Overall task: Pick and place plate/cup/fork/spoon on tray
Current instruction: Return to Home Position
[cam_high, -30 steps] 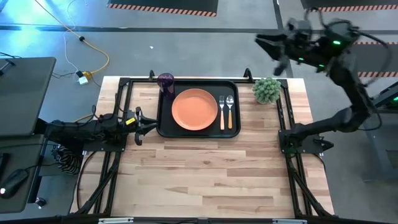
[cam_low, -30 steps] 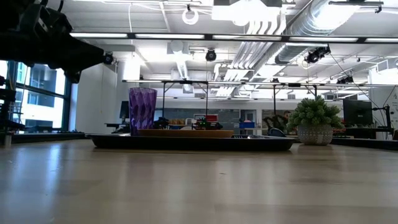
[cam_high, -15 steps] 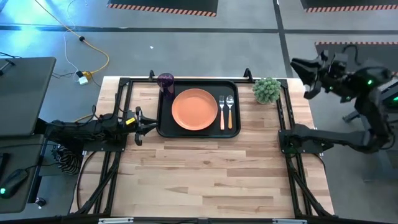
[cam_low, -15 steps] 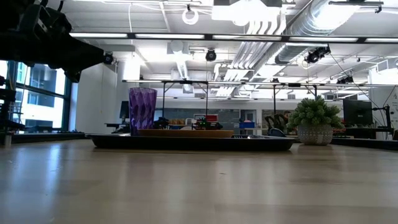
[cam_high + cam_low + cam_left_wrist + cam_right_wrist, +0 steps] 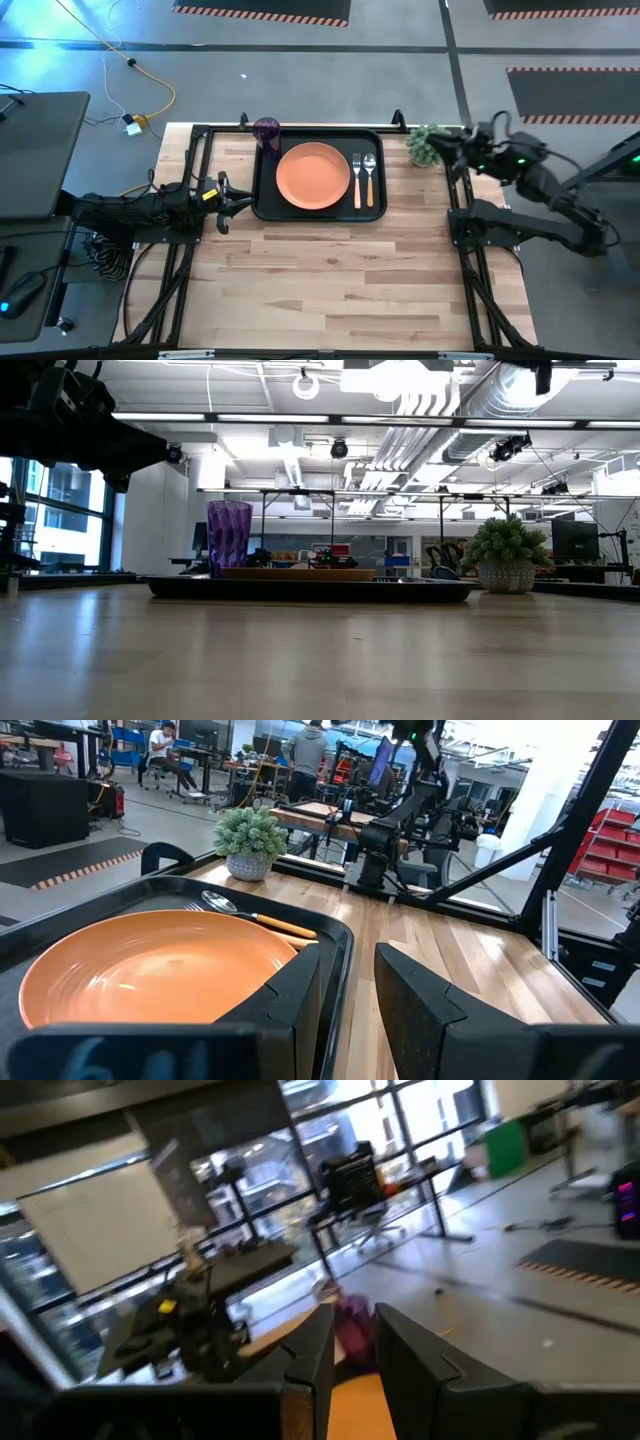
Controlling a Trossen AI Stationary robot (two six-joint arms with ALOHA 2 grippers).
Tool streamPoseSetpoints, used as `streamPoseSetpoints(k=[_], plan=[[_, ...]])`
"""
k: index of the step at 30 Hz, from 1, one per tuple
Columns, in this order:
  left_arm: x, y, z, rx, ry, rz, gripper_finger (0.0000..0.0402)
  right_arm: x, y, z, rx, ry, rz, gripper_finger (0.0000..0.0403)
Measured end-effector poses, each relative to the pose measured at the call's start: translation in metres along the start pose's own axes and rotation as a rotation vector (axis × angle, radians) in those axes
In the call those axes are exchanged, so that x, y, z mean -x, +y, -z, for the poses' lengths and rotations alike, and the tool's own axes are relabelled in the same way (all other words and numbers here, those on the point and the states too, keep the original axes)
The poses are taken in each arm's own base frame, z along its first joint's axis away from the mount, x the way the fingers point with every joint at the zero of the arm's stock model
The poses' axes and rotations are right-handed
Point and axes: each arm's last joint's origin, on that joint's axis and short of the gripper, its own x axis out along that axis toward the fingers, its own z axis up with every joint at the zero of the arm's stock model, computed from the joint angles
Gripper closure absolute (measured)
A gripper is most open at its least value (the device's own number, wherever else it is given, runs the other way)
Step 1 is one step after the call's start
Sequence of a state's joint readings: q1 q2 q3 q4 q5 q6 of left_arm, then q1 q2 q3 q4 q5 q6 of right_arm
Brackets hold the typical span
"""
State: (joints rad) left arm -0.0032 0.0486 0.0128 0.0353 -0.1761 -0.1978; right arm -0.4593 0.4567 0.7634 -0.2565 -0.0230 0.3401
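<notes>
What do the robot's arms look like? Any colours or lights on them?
Both are black, slender and jointed. A yellow mark sits just behind the left gripper; green lights glow behind the right gripper. Each ends in two black, wedge-shaped fingers.

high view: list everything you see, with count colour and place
black rectangular plastic tray: 1, black, far middle of the table
round orange plate: 1, orange, centre of the tray
translucent purple cup: 1, purple, tray's far left corner
orange-handled metal fork: 1, silver and orange, on the tray right of the plate
orange-handled metal spoon: 1, silver and orange, right of the fork
small potted plant: 1, green, right of the tray
wooden table: 1, light wood
yellow cable: 1, floor beyond the table
left gripper: 1, dark, open, table's left edge, facing the tray
right gripper: 1, dark, open, right edge by the plant
</notes>
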Motion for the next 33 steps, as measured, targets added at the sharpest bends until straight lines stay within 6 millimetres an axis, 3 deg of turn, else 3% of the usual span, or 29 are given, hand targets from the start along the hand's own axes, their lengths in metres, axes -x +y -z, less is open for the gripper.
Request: streamPoseSetpoints(k=[6,13,20,33], plan=[[0.000,0.000,0.000,0.000,0.000,0.000,0.0314,-0.021,-0.003,0.049,-0.008,-0.009,-0.135,0.0336],[0.000,0.000,0.000,0.000,0.000,0.000,0.0314,-0.026,-0.002,0.089,0.009,0.017,-0.153,0.0336],[0.000,0.000,0.000,0.000,0.001,0.000,0.0314,-0.021,0.006,0.099,0.106,0.056,-0.201,0.0336],[0.000,0.000,0.000,0.000,0.001,0.000,0.0314,0.010,0.002,0.097,0.167,0.043,-0.180,0.0336]])
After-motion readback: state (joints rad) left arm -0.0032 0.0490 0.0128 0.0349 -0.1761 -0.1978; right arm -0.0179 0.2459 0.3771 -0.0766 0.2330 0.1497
